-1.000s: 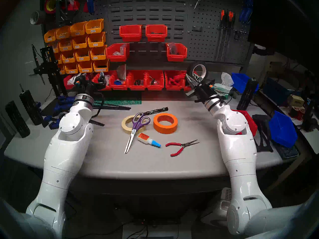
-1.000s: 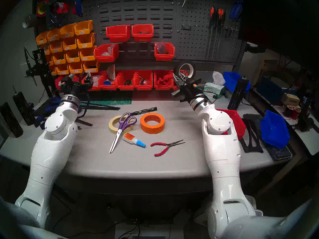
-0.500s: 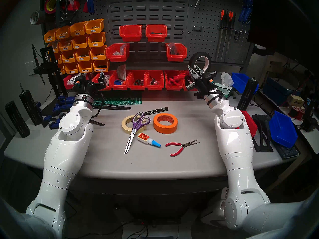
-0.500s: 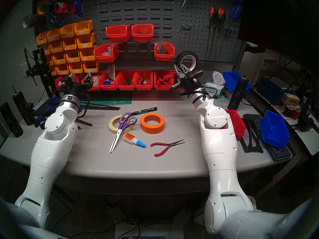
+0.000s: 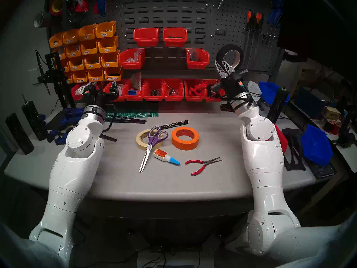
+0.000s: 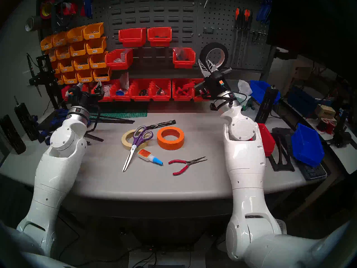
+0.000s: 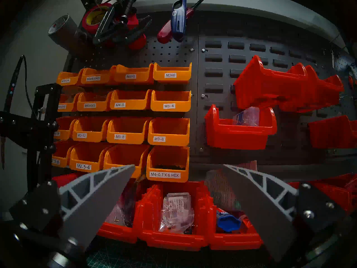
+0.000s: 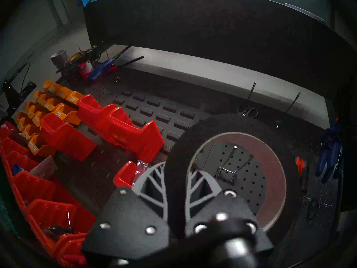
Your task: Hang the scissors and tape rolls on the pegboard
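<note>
Nearest the table's front edge point(image 5: 173, 192) lie red-handled pliers point(image 5: 202, 164) and a glue bottle point(image 5: 166, 157). Just behind these, the scissors point(image 5: 150, 145) lie flat with their blades toward the front edge and their purple handles resting over the cream tape roll point(image 5: 143, 140). The orange tape roll point(image 5: 185, 138) lies flat just to the right of the handles, apart from them. A black marker point(image 5: 174, 124) lies behind both rolls.

The left gripper point(image 7: 178, 213) hovers above the rear left of the table, facing the orange bins point(image 7: 125, 107) and red bins point(image 7: 173, 223). Its fingers point(image 7: 92, 203) stand well apart and hold nothing.

The right gripper point(image 5: 225, 65) is raised at the rear right, tilted upward toward the pegboard point(image 5: 228, 41). Its jaws are closed on the wall of the black tape roll point(image 5: 229, 49), one finger outside the roll and one inside the pale core. The roll stands on edge above the gripper, in front of the pegboard. In the right wrist view, a wire hook point(image 8: 227, 165) on the pegboard shows through the roll's opening; whether the roll touches it cannot be told.

Orange-and-black-handled tools point(image 5: 253, 20) hang on the pegboard, up and to the right of the roll.
</note>
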